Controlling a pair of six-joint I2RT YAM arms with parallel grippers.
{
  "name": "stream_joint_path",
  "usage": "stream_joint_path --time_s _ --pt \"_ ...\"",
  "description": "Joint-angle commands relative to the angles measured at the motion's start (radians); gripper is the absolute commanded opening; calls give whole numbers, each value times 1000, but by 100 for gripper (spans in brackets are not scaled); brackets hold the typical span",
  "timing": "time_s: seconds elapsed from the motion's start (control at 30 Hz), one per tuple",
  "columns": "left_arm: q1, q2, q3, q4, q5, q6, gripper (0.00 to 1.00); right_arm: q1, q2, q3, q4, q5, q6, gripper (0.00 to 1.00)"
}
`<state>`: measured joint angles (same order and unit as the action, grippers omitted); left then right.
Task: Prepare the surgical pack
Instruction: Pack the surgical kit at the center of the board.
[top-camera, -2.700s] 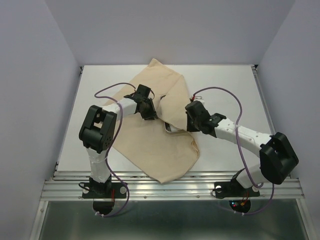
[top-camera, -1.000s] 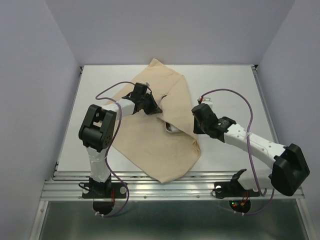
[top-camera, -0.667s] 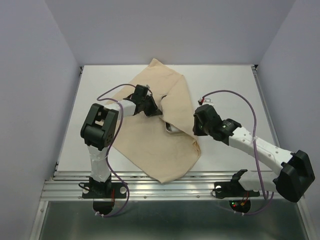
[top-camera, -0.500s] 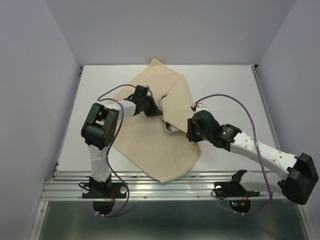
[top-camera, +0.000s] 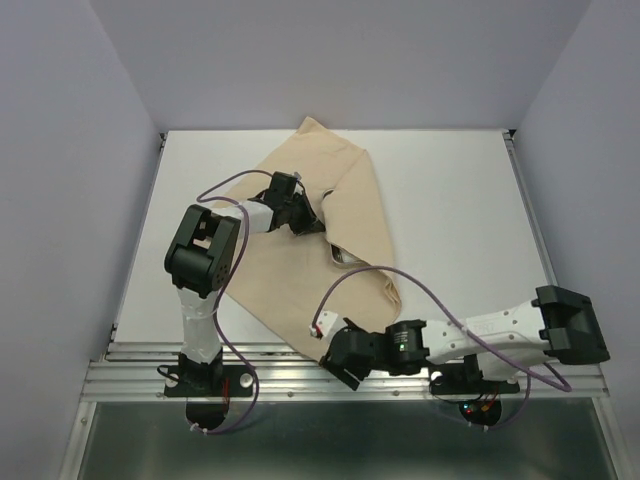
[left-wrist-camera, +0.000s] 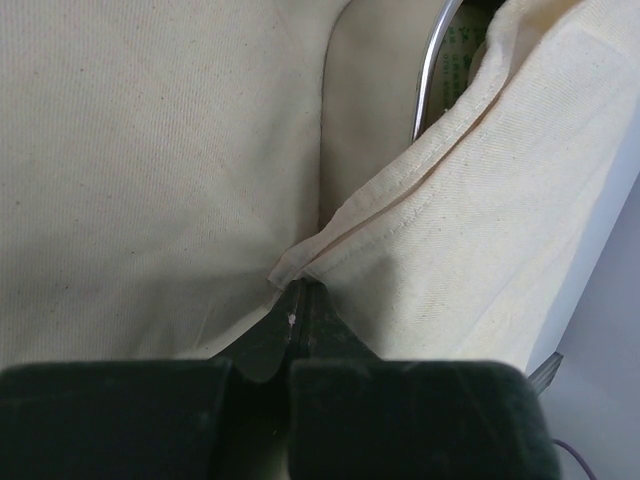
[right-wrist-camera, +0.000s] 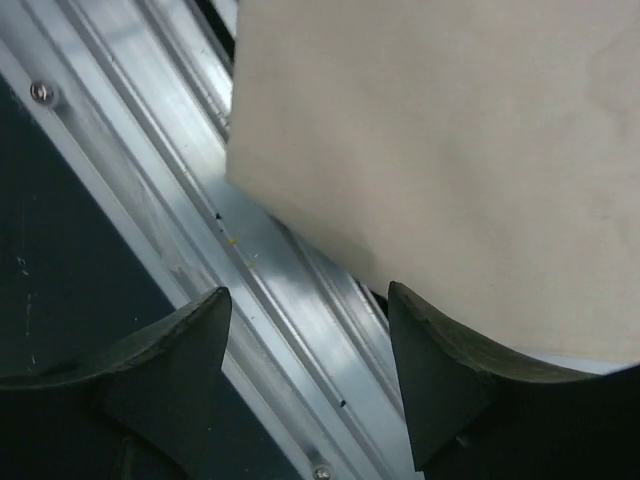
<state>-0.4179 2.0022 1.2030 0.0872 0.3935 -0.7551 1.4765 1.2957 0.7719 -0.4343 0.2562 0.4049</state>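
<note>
The beige cloth (top-camera: 300, 290) of the surgical pack lies spread on the white table, with its right side folded over. A rim of the steel tray (top-camera: 343, 261) peeks out from under that fold, and the same tray rim (left-wrist-camera: 435, 70) shows in the left wrist view. My left gripper (top-camera: 305, 222) is shut on the hemmed corner of the cloth fold (left-wrist-camera: 400, 200), jaw tips (left-wrist-camera: 298, 292) together. My right gripper (top-camera: 338, 366) is low at the table's near edge, by the cloth's near corner (right-wrist-camera: 400, 130). It (right-wrist-camera: 305, 300) stands open and holds nothing. Scissors, forceps and gauze are hidden.
An aluminium rail (top-camera: 200, 372) runs along the table's near edge, and the right gripper hangs right over the rail (right-wrist-camera: 250, 270). Purple cables loop from both arms. Bare white table (top-camera: 450, 200) lies right of the cloth. Walls close in the sides and the back.
My right arm has swung from the cloth's right side near the tray down to the near corner, and its jaws have opened wide. The left gripper has stayed shut on the hem.
</note>
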Motion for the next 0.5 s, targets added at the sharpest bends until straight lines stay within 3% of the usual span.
stream_joint_path --time_s 0.0,0.23,0.33,0.43,0.47 --pt "-9 38 -11 -44 -12 40 0 99 103 62 -4 104 -2 73" --pt "-9 36 -8 -50 -10 43 0 117 240 110 -12 231 41 72" --pt "-9 37 -5 -55 -8 46 0 117 284 118 -11 273 60 63" --pt "-9 37 -6 -56 -10 48 0 117 321 125 -15 308 77 47" --pt "-9 36 -8 -58 -10 48 0 117 321 127 -18 319 84 37"
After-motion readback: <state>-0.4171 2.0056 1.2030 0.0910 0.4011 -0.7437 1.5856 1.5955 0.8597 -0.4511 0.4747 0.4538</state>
